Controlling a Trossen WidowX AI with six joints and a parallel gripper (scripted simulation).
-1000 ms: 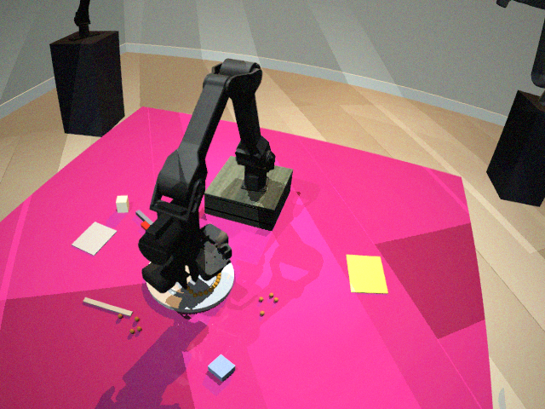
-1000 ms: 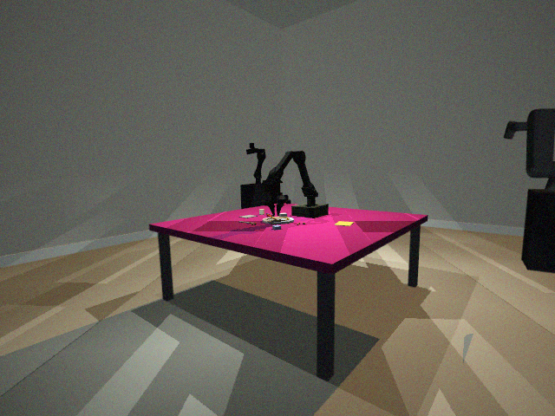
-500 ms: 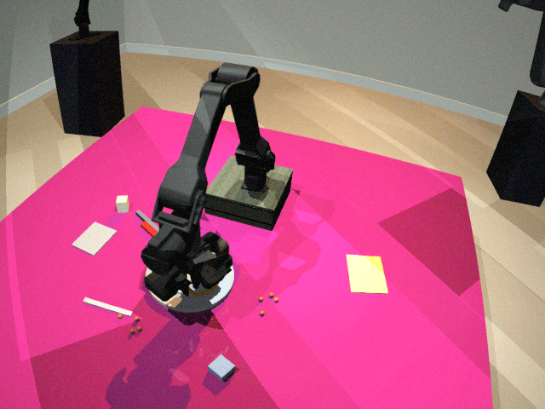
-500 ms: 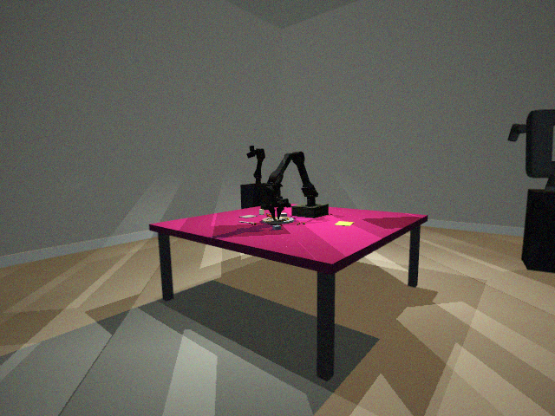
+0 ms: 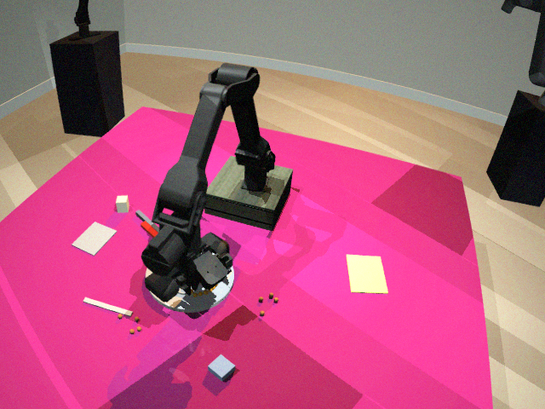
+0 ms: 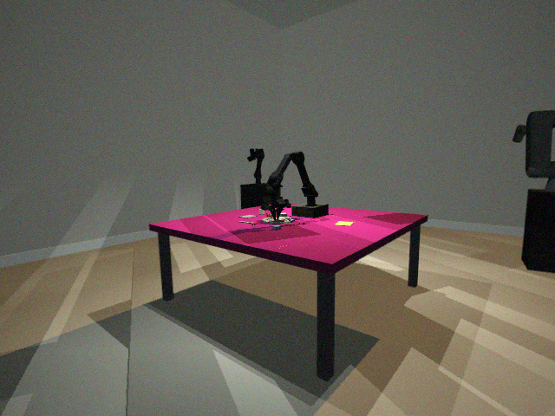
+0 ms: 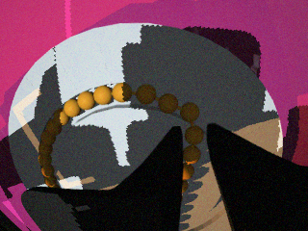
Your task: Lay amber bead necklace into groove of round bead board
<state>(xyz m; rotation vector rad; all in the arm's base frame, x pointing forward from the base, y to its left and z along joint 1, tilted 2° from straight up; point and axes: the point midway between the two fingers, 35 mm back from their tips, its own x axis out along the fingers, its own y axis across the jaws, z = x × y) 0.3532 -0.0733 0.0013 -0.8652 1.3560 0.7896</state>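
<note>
In the wrist view, the necklace's (image 7: 102, 94) near stretch (quite a bit) is hidden behind the hand (image 7: 194, 127).

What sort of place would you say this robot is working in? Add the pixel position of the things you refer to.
Probably a robotics lab or test room: an arm (image 5: 182, 175) (image 6: 277, 172) is mounted on a pink table (image 5: 422, 325) (image 6: 286, 237), and more arms stand on black pedestals (image 5: 88, 83) (image 6: 538, 228) near plain grey walls (image 5: 307, 35) (image 6: 134, 112).

Necklace (image 5: 204, 291) (image 7: 102, 94) on the round board (image 5: 225, 288) (image 7: 91, 45).
</note>
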